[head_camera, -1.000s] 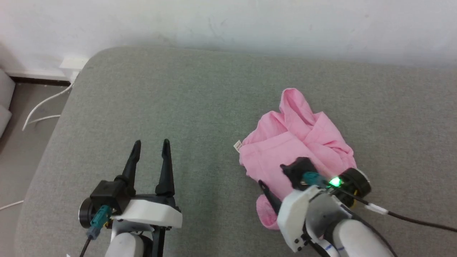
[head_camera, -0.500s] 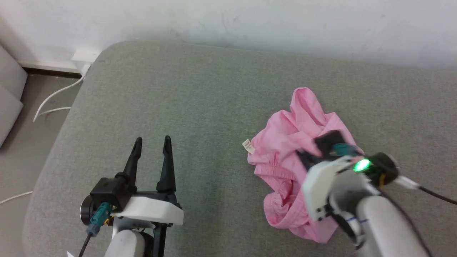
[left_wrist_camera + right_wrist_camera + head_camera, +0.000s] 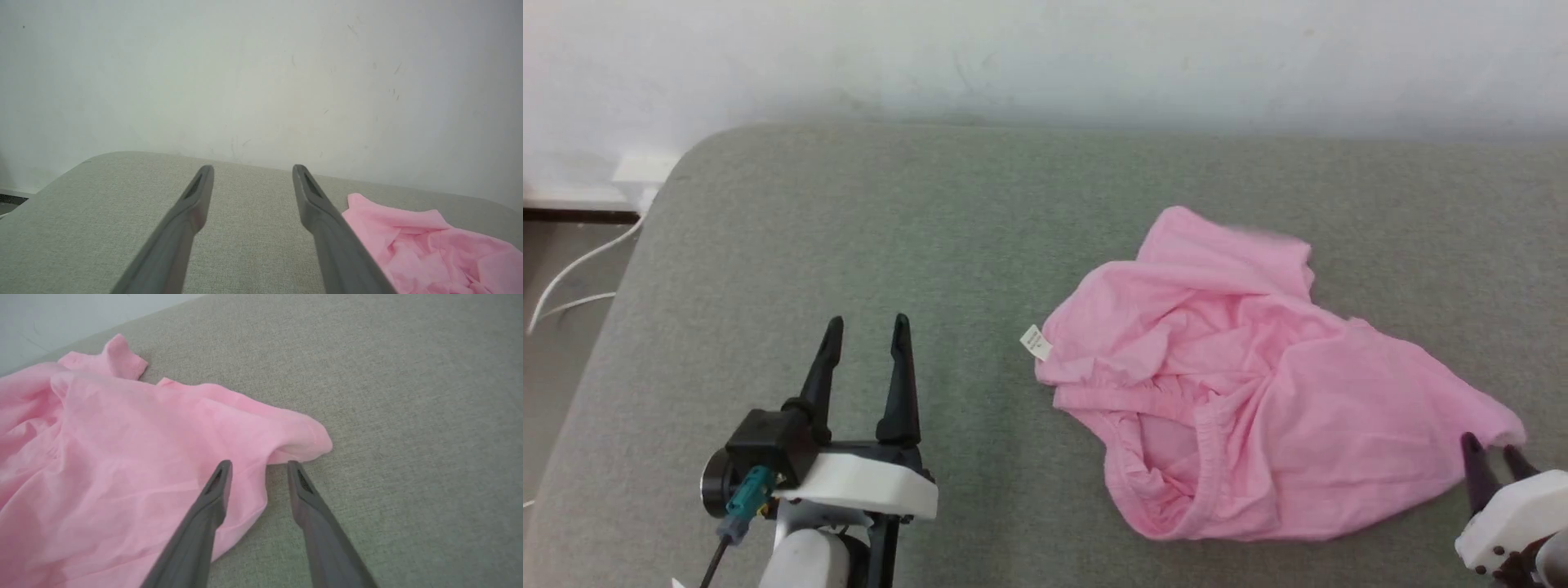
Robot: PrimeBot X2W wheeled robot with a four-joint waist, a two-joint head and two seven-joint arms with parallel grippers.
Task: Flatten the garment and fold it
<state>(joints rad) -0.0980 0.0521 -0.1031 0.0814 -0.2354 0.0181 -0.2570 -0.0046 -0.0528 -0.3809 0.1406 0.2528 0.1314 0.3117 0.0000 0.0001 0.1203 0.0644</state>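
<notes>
Change is seen chiefly in the garment (image 3: 1258, 408). A second ago it was bunched in a small heap under the right gripper (image 3: 1490, 445); now it is drawn out rightward into a wider, flatter sheet. That gripper is now found at the garment's near right corner. Its fingers are parted a little, and nothing is clamped between them, though one finger is seen over the cloth edge in the right wrist view. The left gripper (image 3: 867, 320) is kept as before, spread wide and empty over the near left of the grey cushion (image 3: 931, 229).

The garment is laid on the right half of the cushion, well apart from the left gripper. It is plain light pink, thin and creased. A gathered band is curled into a loop at its near left, and a short flap is turned up at its far edge.

A small white tag (image 3: 1035, 342) is seen at the garment's left edge; its print cannot be read.
</notes>
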